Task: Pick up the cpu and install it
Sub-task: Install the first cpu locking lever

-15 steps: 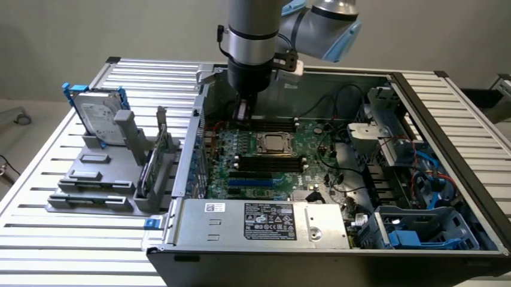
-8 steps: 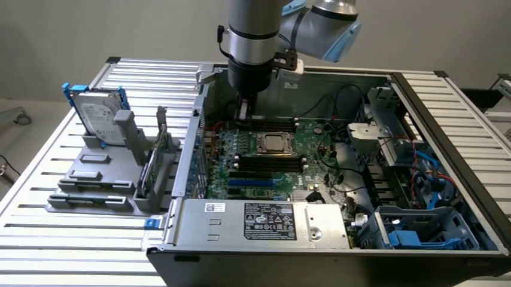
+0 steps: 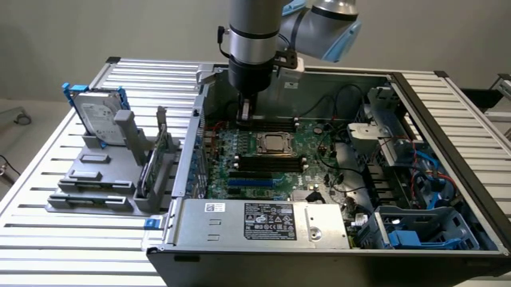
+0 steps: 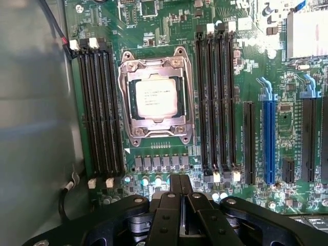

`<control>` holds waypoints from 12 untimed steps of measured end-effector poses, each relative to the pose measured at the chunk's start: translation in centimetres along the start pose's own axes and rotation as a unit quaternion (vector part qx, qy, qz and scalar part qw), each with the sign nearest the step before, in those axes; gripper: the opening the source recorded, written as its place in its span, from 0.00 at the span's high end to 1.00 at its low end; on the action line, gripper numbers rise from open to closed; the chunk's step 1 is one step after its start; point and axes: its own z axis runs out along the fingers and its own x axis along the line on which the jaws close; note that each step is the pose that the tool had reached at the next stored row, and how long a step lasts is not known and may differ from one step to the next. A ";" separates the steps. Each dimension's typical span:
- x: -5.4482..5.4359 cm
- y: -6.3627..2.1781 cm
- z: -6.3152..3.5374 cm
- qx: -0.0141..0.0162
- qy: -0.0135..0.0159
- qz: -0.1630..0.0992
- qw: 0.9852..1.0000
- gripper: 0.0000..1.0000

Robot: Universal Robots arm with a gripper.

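One arm hangs over an open computer case (image 3: 447, 119); its gripper (image 4: 180, 185) is fully closed and holds nothing. The cpu (image 4: 156, 99) lies flat in the socket frame (image 4: 156, 95) on the green board (image 4: 164, 25), just beyond the fingertips, square, with no long axis.

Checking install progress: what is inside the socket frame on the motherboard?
The cpu lies flat inside the socket frame, its silver top showing under the frame's open middle. Its edges and the contacts beneath are covered. The shut gripper holds nothing.
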 end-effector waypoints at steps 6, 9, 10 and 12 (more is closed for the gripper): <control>0.3 0.00 0.03 -0.025 -0.006 -0.014 1.000 0.89; 0.5 0.01 0.04 -0.033 -0.008 -0.021 0.999 0.89; 0.5 0.02 0.04 -0.036 -0.008 -0.023 0.999 0.89; 0.6 0.03 0.04 -0.039 -0.009 -0.028 0.999 0.89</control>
